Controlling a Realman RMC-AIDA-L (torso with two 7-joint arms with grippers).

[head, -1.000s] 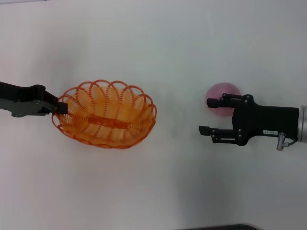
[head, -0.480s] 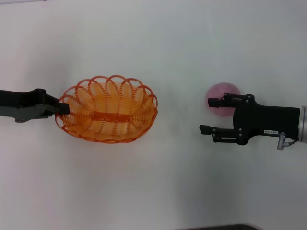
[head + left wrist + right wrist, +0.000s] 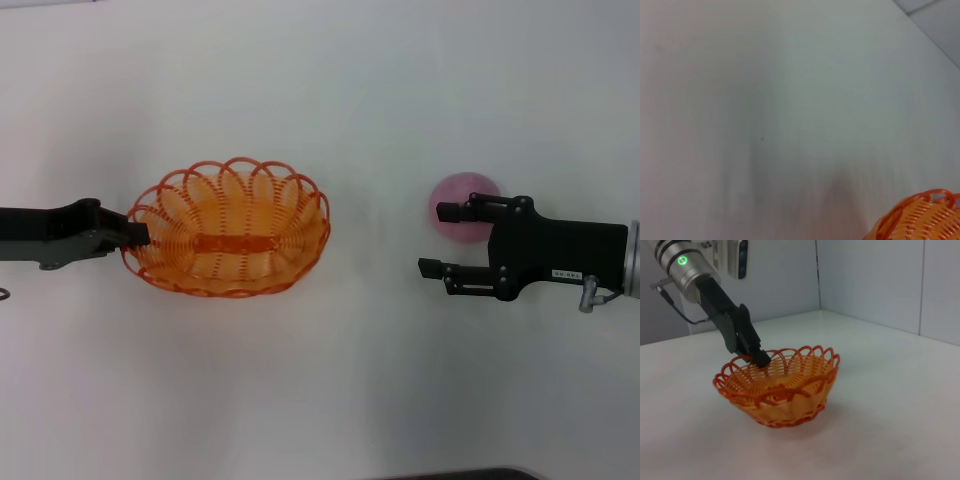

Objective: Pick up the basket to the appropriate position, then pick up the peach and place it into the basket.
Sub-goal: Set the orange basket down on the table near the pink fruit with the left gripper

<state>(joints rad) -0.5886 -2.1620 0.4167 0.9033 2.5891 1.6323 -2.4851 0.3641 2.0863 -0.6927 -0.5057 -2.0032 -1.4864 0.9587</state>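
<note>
The orange wire basket (image 3: 316, 212) stands at the table's left middle. In the right wrist view (image 3: 790, 400) it is held tilted just above the table. My left gripper (image 3: 138, 235) is shut on the basket's left rim, which also shows in the right wrist view (image 3: 761, 359). A corner of the basket (image 3: 920, 220) shows in the left wrist view. The pale pink peach (image 3: 462, 190) lies on the table at the right. My right gripper (image 3: 440, 240) is open just beside the peach on its near side, with one finger (image 3: 452, 212) overlapping the peach.
The white table (image 3: 330, 380) runs all around the basket and peach. A dark edge (image 3: 460, 474) shows at the table's front. Grey walls (image 3: 870, 275) stand behind the table in the right wrist view.
The basket has levelled somewhat and come lower, shifting slightly right with my left gripper still on its rim. The right gripper has hardly moved.
</note>
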